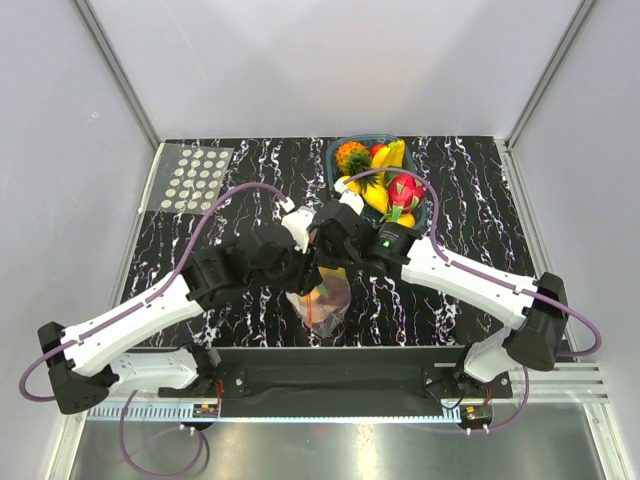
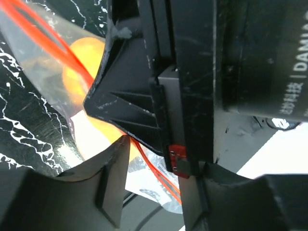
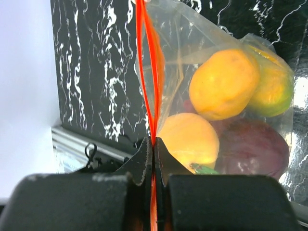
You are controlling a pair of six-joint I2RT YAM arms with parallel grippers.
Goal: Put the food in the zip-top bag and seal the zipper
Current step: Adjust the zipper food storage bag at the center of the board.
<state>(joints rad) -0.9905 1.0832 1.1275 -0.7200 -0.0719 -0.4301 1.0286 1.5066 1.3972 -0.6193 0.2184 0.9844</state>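
Note:
The clear zip-top bag [image 1: 322,300] hangs from my right gripper at the middle near the table's front edge, under both grippers. In the right wrist view the bag [image 3: 202,38] holds two orange fruits [image 3: 224,84], a yellow-green one [image 3: 272,89] and a dark red-purple one [image 3: 250,144]. My right gripper [image 3: 154,144] is shut on the red-orange zipper [image 3: 147,72], whose two strips part further along. My left gripper [image 2: 154,187] is partly open, its jaws closing, and the zipper [image 2: 154,168] and a corner of the bag [image 2: 43,62] run between them. The grippers [image 1: 318,240] nearly touch.
A dark teal tray [image 1: 332,160] at the back holds more toy fruit, among them a pink dragon fruit [image 1: 405,190] and a banana [image 1: 377,195]. A clear sheet with white dots [image 1: 195,178] lies at the back left. A black rail [image 1: 330,375] runs along the front edge.

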